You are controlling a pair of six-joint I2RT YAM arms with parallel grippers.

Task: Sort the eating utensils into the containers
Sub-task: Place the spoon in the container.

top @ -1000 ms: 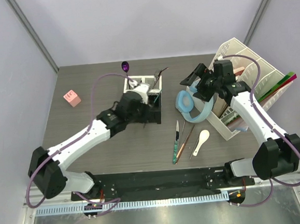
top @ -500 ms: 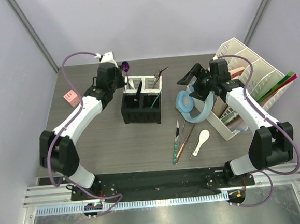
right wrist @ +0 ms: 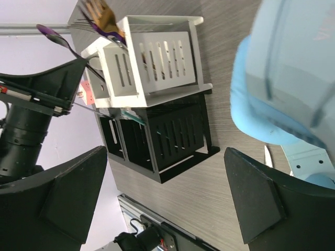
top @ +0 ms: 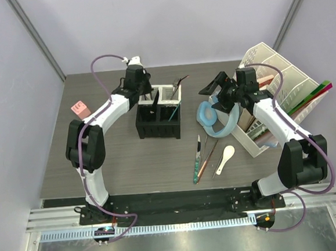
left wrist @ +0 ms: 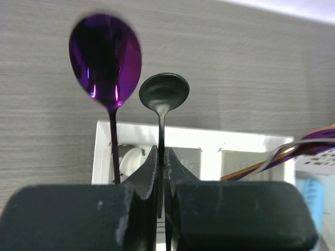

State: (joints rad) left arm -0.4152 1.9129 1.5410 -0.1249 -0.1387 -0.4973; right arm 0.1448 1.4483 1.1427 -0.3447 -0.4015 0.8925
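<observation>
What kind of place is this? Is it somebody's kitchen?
Probably not a kitchen; it looks like a robot test bench. A left arm and a right arm are bolted to a grey table inside plain walls, with loose cutlery laid beside a black caddy.

Purple spoon (left wrist: 105, 55), dark grey spoon (left wrist: 164, 93), black-and-white caddy (top: 156, 128), light blue ring (top: 205, 114).

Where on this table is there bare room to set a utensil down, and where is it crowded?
The widest bare patch is the near-left tabletop, bordered by the pink block, the caddy and the loose cutlery. Crowded: the right side, where blue ring, white rack and cutlery sit close together.
</observation>
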